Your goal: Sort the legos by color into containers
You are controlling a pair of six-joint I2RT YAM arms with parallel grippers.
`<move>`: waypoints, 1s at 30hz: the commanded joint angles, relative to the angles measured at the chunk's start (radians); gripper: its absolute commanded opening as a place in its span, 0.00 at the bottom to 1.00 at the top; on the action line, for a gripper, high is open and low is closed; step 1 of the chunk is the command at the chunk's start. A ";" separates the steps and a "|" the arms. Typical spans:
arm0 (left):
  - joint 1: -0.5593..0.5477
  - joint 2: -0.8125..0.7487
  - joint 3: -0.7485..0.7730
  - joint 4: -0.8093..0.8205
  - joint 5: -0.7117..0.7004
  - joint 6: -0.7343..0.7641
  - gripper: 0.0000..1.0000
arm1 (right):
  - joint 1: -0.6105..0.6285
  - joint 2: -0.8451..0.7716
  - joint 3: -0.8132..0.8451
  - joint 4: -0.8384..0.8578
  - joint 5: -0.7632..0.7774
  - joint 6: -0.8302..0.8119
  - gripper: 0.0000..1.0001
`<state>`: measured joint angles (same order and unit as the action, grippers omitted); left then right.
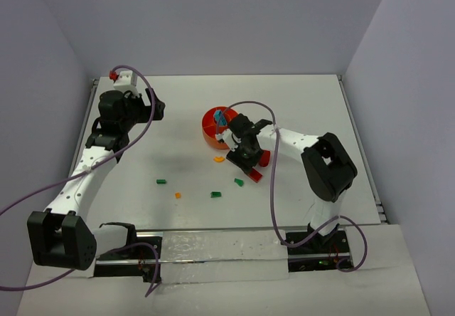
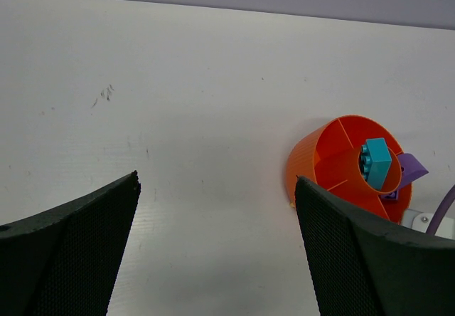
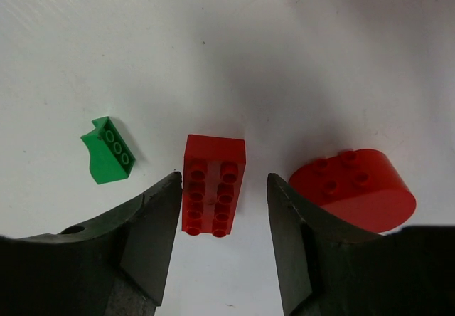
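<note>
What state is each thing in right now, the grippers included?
Left gripper: open, empty.
Right gripper: open, straddling the red rectangular plastic brick.
Red rectangular plastic brick: flat on table, studs up, ungripped.
Red rounded plastic piece: on table, unsorted.
Small green plastic brick: on table, unsorted.
Round orange plastic bowl: holds a teal block.

L arm & R arm: white links, blk joints, purple cables, matte blk mesh-textured jaws.

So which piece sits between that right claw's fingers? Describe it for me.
Start at the orange bowl, then look just nearer the arms, under the open right gripper. There lies a red brick: oblong with eight studs, unlike the rounded red piece and small green piece beside it.
</note>
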<state>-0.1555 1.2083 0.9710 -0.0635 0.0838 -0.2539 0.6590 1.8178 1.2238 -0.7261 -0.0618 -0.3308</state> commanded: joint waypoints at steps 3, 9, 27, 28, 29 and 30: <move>0.004 -0.007 0.033 0.011 -0.001 0.001 0.96 | 0.011 0.023 -0.010 0.011 0.016 -0.011 0.57; 0.004 -0.014 0.027 0.009 -0.004 -0.001 0.95 | 0.014 0.035 -0.013 0.003 0.007 -0.008 0.45; 0.002 -0.063 -0.032 0.199 0.077 0.024 0.96 | -0.270 -0.237 0.264 0.276 -0.331 0.354 0.00; 0.002 -0.065 -0.040 0.212 0.087 0.024 0.96 | -0.289 -0.207 0.313 0.294 -0.324 0.388 0.00; 0.002 -0.065 -0.046 0.234 0.092 0.026 0.95 | -0.305 -0.165 0.374 0.304 -0.313 0.412 0.00; 0.000 -0.064 -0.048 0.254 0.095 0.028 0.95 | -0.312 -0.143 0.405 0.309 -0.293 0.436 0.00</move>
<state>-0.1553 1.1721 0.9345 0.0605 0.1262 -0.2485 0.3828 1.5912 1.4780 -0.5445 -0.3458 -0.0588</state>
